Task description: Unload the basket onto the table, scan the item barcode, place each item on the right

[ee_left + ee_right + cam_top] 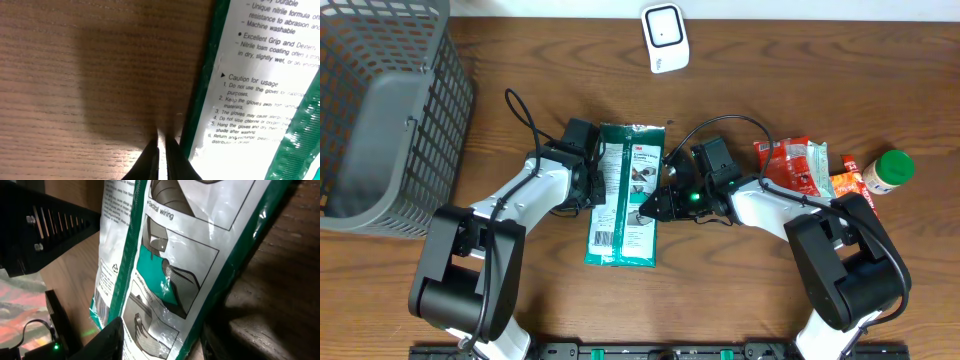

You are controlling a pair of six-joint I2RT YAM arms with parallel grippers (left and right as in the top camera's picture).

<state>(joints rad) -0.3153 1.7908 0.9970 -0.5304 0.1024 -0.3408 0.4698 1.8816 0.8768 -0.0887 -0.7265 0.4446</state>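
1. The glove pack (625, 200) is lying flat on the wooden table (740, 300) with its printed back facing up. It sits on the robot's side of the white scanner (665, 38), a touch toward the left arm, and it's well apart from the scanner.
2. The barcode (603, 238) faces up. It's at the end of the pack farthest from the scanner, in the corner on the left arm's side.
3. The left gripper (592, 188) is pinched all the way closed with nothing between its fingers (150, 162). The tips are over bare wood, just beside the pack's green long edge, about halfway down the pack from the scanner. From where I'm standing I honestly can't tell if they're brushing the edge or just next to it.
4. The right gripper (650, 208) is at the opposite long edge, about as far from the scanner as the left one. Its fingers (107, 342) stand partway apart, and the pack's little picture panels show in the gap between them. I can't tell whether the tips are pressing on the plastic or just hovering over it.
5. A grey mesh basket (450, 110) sits way off on the left arm's side of the scanner.
6. On the right arm's side of the scanner and nearer the robot, there's a pile of red snack packets (788, 165). A green-capped bottle (883, 172) is just past them.
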